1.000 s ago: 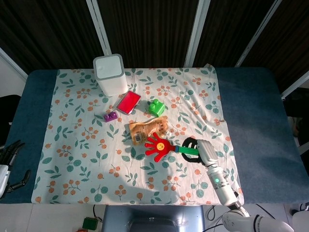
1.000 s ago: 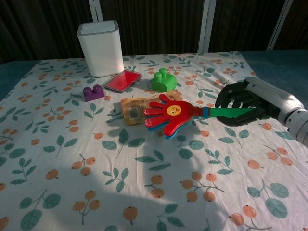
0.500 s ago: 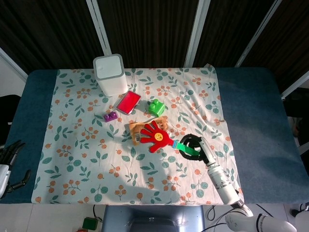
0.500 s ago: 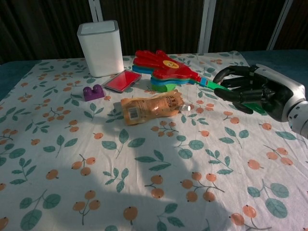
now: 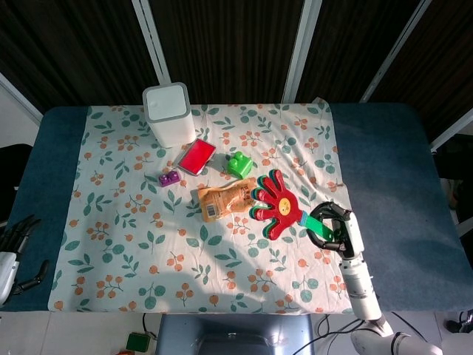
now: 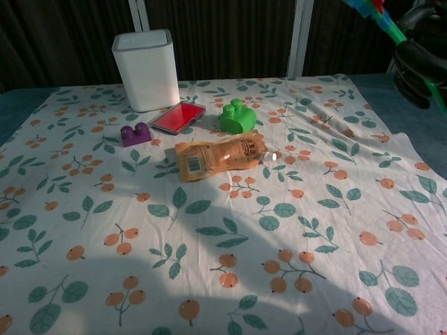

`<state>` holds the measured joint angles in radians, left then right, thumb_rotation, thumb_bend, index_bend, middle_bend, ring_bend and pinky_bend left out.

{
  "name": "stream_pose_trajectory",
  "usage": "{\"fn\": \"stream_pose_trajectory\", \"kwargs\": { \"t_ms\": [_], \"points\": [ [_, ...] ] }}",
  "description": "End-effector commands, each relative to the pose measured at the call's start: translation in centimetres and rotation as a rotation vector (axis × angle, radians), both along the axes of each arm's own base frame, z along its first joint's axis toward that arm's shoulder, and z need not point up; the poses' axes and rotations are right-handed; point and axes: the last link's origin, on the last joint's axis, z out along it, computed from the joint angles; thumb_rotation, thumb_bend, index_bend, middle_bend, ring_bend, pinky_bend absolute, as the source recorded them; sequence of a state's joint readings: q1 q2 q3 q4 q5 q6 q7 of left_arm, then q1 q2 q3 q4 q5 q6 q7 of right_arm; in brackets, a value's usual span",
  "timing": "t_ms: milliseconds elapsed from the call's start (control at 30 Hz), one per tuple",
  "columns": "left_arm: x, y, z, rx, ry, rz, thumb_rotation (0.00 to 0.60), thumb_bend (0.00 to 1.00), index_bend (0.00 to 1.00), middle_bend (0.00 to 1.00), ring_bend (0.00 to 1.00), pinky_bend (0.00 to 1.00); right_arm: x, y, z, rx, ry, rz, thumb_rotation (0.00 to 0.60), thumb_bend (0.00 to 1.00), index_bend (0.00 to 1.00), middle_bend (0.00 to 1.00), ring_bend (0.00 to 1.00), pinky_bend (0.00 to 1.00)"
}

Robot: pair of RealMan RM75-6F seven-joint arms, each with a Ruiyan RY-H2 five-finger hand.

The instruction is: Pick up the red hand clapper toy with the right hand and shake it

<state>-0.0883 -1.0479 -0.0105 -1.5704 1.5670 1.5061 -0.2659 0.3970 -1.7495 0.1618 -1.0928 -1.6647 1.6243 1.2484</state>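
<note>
Moved: red hand clapper toy (image 5: 278, 205) swung up and rightward, off the floral cloth (image 5: 140, 244) and no longer over the orange snack pouch (image 5: 225, 200); right hand (image 5: 334, 228) raised with it, now at the chest view's top right corner.
Clapper now: held aloft right of the pouch in the head view, red palm toward the pouch, green handle (image 5: 314, 225) toward the hand; only the handle and the palm's base visible in the chest view.
Right fingers (image 6: 412, 56): curled round the green handle, gripping it.
Left hand (image 5: 13, 255): far left of the pouch, off the cloth edge, fingers loosely apart, holding nothing.
Step in hand: pickup done, shake apparently under way.
Next move: likely a quick back-and-forth wrist swing, grip kept firm so the handle cannot slip.
Around: green block (image 5: 238, 163) and red flat case (image 5: 196, 157) just behind the pouch, purple block (image 5: 169, 177) to its left, white canister (image 5: 169, 113) further behind on the desk.
In the way: nothing near the raised toy; pouch and green block closest beneath a low swing.
</note>
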Motion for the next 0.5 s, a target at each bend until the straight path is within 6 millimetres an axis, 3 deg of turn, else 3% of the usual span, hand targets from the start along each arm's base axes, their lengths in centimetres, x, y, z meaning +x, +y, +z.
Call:
{"fn": "stream_pose_trajectory", "kwargs": {
  "t_ms": [33, 167, 267, 367, 500],
  "points": [
    [0.1, -0.1, 0.0, 0.001, 0.001, -0.002, 0.6, 0.42, 0.0, 0.0, 0.0, 0.13, -0.3, -0.4, -2.9, 0.083, 0.223, -0.001, 0.6, 0.57, 0.93, 0.8, 0.97, 1.0],
    [0.2, -0.3, 0.0, 0.005, 0.004, -0.013, 0.6, 0.42, 0.0, 0.0, 0.0, 0.13, -0.7, -0.9, -5.1, 0.177, 0.456, -0.073, 0.6, 0.57, 0.94, 0.8, 0.98, 1.0],
    [0.3, -0.3, 0.1, 0.007, 0.005, -0.016, 0.6, 0.42, 0.0, 0.0, 0.0, 0.13, -0.3, -0.9, -5.0, 0.192, 0.485, -0.094, 0.6, 0.57, 0.94, 0.8, 0.98, 1.0],
    [0.2, -0.3, 0.1, 0.009, 0.004, -0.012, 0.6, 0.42, 0.0, 0.0, 0.0, 0.13, 0.3, -0.6, -4.2, 0.209, 0.393, -0.09, 0.6, 0.57, 0.94, 0.8, 0.98, 1.0],
    [0.2, -0.3, 0.1, 0.01, 0.006, -0.014, 0.6, 0.42, 0.0, 0.0, 0.0, 0.13, 0.6, 0.5, -2.1, 0.231, 0.135, -0.047, 0.6, 0.57, 0.94, 0.8, 0.98, 1.0]
  ]
}}
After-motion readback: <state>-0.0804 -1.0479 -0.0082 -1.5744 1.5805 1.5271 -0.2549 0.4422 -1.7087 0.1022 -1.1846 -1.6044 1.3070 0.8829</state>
